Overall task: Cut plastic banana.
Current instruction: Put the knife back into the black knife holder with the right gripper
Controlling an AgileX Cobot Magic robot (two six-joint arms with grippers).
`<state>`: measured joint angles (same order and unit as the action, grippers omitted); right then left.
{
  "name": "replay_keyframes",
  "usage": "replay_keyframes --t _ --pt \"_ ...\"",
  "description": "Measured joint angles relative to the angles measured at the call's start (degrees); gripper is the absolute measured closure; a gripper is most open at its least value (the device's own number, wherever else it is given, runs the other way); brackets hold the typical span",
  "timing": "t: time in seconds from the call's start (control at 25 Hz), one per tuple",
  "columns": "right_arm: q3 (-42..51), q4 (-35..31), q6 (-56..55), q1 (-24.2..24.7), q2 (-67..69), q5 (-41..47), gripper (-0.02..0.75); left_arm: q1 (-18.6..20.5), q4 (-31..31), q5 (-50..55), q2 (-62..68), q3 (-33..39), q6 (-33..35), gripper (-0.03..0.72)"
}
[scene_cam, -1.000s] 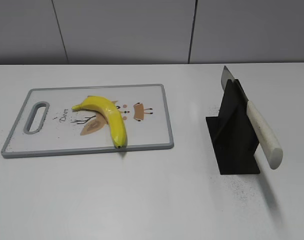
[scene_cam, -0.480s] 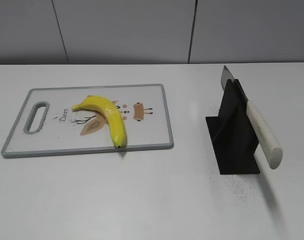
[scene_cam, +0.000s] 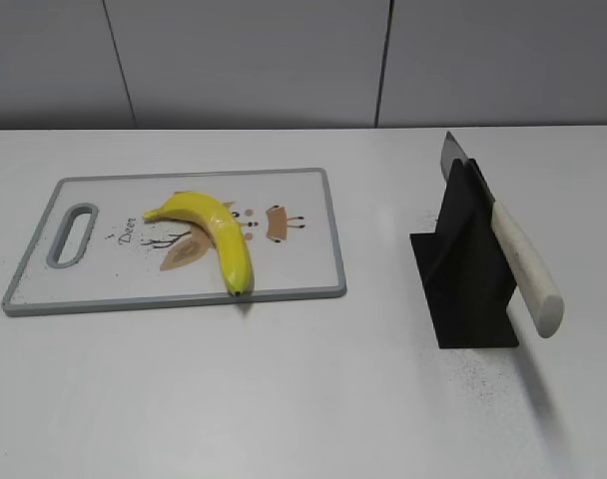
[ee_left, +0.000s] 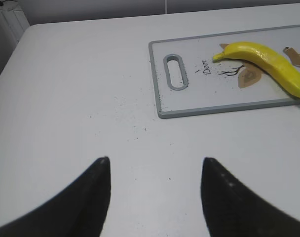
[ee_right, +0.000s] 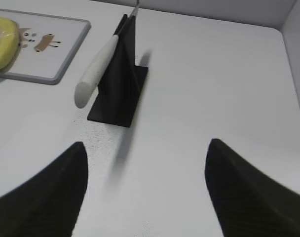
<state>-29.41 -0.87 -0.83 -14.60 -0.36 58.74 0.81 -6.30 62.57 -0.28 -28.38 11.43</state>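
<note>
A yellow plastic banana lies on a white cutting board with a grey rim at the left of the table; it also shows in the left wrist view and the right wrist view. A knife with a white handle rests slanted in a black stand at the right, blade tip up at the back. It shows in the right wrist view too. My left gripper is open and empty over bare table left of the board. My right gripper is open and empty, in front of the stand. Neither gripper shows in the exterior view.
The cutting board has a handle slot at its left end and a deer print under the banana. The white table top carries fine dark specks near the stand. A grey wall runs behind the table.
</note>
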Motion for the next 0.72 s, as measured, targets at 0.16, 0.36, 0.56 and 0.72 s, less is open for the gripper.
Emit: replay_keyframes --t 0.16,0.36,0.56,0.72 --pt "0.0 0.0 0.0 6.3 0.0 0.0 0.151 0.0 0.0 0.0 0.0 0.0 -0.3 0.125" --pt "0.0 0.0 0.0 8.8 0.0 0.0 0.152 0.0 0.0 0.0 0.0 0.0 -1.3 0.125" --pt "0.0 -0.5 0.0 8.8 0.0 0.1 0.153 0.0 0.0 0.0 0.0 0.0 -1.5 0.125" --pt "0.9 -0.9 0.0 8.8 0.0 0.9 0.153 0.0 0.0 0.0 0.0 0.0 -1.5 0.125"
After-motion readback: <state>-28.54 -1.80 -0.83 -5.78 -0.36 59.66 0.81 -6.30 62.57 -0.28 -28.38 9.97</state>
